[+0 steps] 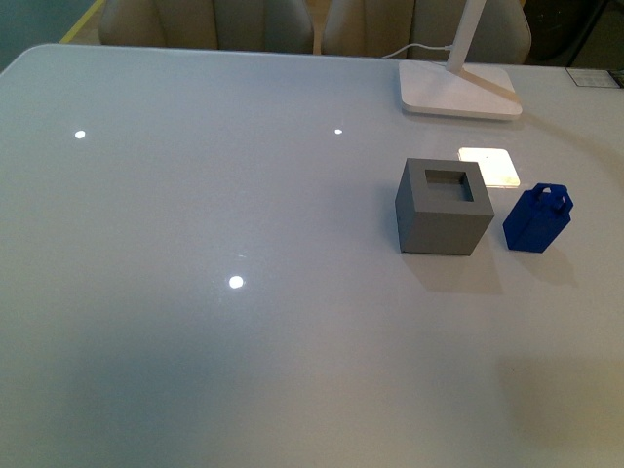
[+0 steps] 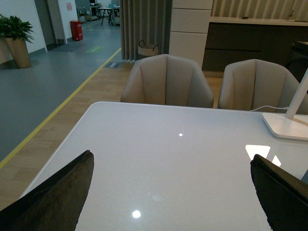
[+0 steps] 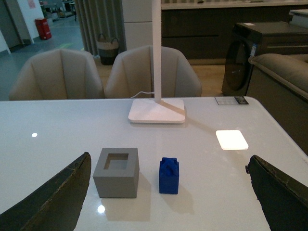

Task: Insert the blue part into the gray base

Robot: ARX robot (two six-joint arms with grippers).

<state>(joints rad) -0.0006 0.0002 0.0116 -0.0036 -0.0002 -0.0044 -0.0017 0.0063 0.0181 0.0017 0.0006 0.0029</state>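
gray base [image 1: 444,207] upright, hole up | blue part [image 1: 537,219] just beside, apart

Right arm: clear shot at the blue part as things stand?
Probably yes. The blue part stands apart from the gray base, framed between the open fingers in the right wrist view, nothing in the way.

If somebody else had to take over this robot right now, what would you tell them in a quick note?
Left gripper: open, holding nothing.
Right gripper: open, holding nothing, facing both parts.
Gray base: on the table, square hole facing up and empty.
Blue part: on the table just right of the base, not touching it.
Done: nothing yet.
Left: grasp the blue part, probably with the right arm, and set it into the hole.
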